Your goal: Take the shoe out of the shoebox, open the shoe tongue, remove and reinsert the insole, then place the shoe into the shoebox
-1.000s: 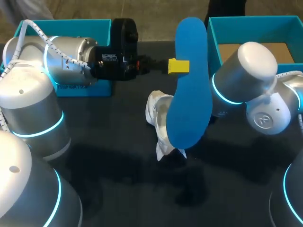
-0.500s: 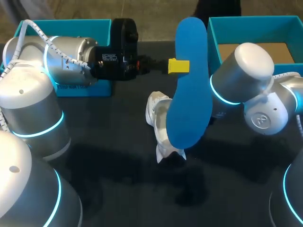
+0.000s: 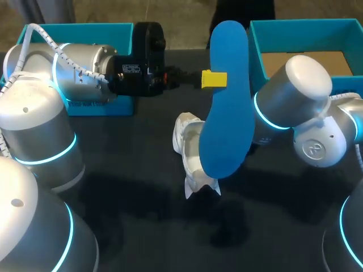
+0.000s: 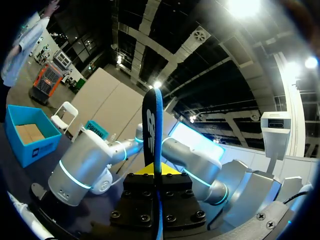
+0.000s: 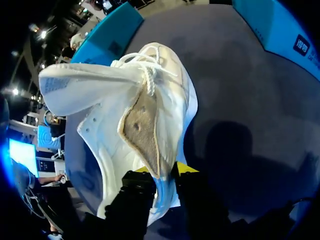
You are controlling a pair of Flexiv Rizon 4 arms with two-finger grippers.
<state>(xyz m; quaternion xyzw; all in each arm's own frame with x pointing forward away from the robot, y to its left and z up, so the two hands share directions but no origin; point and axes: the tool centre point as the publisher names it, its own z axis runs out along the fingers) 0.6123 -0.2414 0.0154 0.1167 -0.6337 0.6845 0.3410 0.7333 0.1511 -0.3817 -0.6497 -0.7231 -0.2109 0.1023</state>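
Left claw stays clamped on your upright insole; right claw, pinching the shoe by its collar, nudged it slightly leftward.

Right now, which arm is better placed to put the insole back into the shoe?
Left. The left fingers grip the blue insole high above the white shoe, which the right fingers are letting go of.

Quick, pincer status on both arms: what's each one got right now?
Left pincer: closed on the blue insole.
Right pincer: letting go of the white shoe at the edge of its opening.
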